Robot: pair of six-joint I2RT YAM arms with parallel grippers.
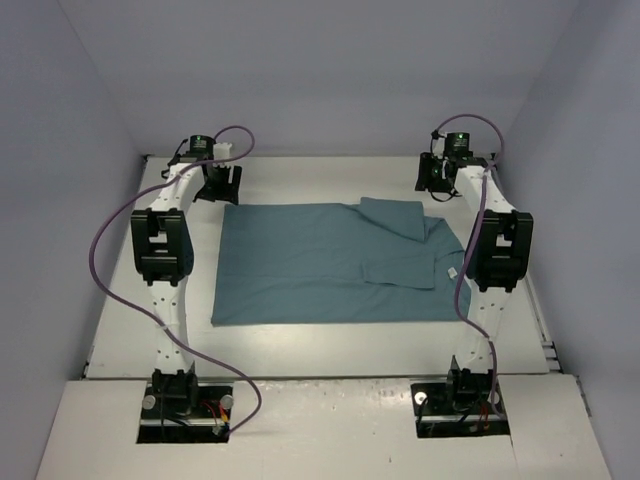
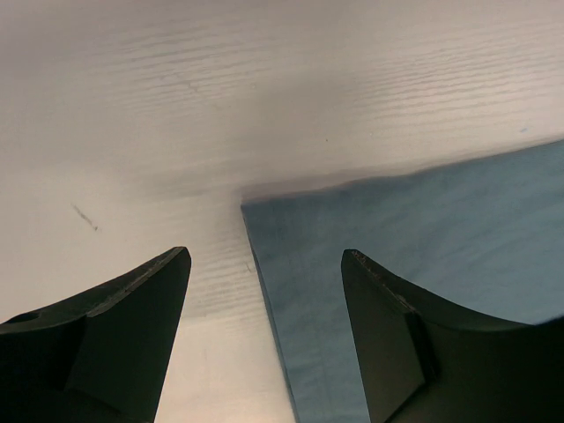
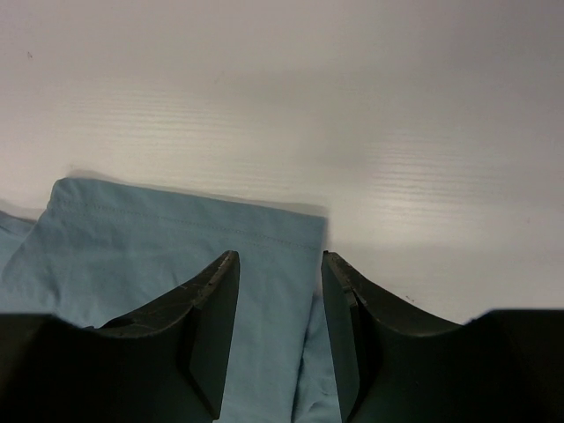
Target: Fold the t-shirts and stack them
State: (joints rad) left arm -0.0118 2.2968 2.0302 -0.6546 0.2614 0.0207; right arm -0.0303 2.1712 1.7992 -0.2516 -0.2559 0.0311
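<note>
Teal-blue short-sleeved cotton t-shirt [image 1: 330, 265] is laid flat on the white wood-grain table [image 1: 120, 330], with its right-arm side folded over. The cloth is matte, soft and fine-knit, the hems stitched. The black left gripper [image 2: 264, 256] is held spread astride the shirt's far-left corner, judged ready for a pinch. The black right gripper [image 3: 280, 256] is held partly spread over the shirt's far-right sleeve hem, with nothing pinched.

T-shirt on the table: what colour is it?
The t-shirt is plain teal-blue; top external view.

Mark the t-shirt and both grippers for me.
t-shirt [image 1: 320, 265], top external view, middle of body.
left gripper [image 2: 264, 254], left wrist view, between its jaws.
right gripper [image 3: 279, 256], right wrist view, between its jaws.
</note>
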